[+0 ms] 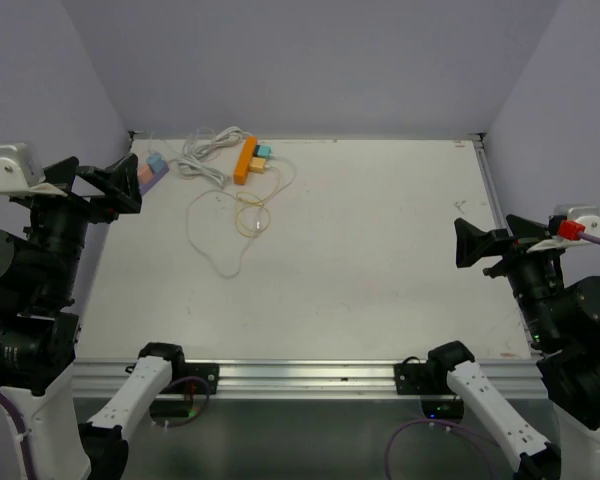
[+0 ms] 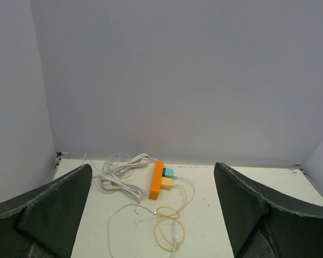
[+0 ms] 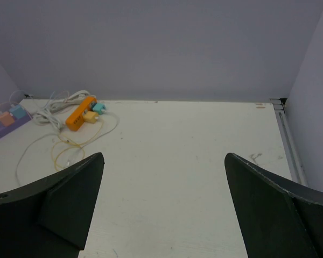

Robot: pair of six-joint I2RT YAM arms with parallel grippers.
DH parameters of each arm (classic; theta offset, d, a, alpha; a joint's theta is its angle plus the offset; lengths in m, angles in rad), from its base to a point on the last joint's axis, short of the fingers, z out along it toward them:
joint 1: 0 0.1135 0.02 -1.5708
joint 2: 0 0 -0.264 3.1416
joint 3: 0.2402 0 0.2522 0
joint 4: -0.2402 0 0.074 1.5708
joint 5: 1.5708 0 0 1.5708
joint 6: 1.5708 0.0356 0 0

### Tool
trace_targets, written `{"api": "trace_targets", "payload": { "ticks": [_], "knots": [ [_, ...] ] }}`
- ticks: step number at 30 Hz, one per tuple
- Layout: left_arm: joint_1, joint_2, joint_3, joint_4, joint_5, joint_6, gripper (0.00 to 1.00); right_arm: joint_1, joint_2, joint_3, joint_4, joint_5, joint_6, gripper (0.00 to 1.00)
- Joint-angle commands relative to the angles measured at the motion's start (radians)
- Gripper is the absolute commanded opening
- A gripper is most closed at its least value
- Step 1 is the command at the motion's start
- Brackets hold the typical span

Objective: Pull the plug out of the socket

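Looking at this one, both arms are parked up at the sides. The left gripper (image 1: 115, 190) is hanging over the left edge of the desk (image 1: 380, 260) and the right gripper (image 1: 477, 245) is by the right edge. Both sets of fingers (image 2: 54, 209) are spread wide, holding nothing.

Further in, a yellow cable (image 1: 252, 215) is lying in loose loops, so I'm guessing a low approach is risking a snag.

Past that, toward the far left corner, the orange socket strip (image 1: 245, 160) is lying flat with a teal plug (image 1: 263, 152) and a yellow plug (image 1: 259, 165) seated side by side, touching. Grabbing both looks like the danger. Nothing's pinning the strip either, so a one-armed pull is probably just dragging it.

A purple strip (image 1: 152, 170) is sitting right in that corner, easy to mistake.
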Motion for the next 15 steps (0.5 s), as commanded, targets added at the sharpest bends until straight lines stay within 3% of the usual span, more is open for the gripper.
{"api": "trace_targets", "payload": {
  "ticks": [1, 8, 15],
  "knots": [
    [-0.007, 0.001, 0.001, -0.002, 0.005, -0.001, 1.00, 0.004, 0.008, 0.013, 0.032, -0.017, -0.020, 0.99],
    [-0.007, 0.010, -0.056, 0.024, 0.025, -0.011, 1.00, 0.004, 0.002, -0.040, 0.044, -0.037, 0.009, 0.99],
    [-0.007, 0.086, -0.169, 0.035, 0.024, -0.005, 1.00, 0.005, 0.057, -0.142, 0.043, -0.096, 0.153, 0.99]
  ]
}}
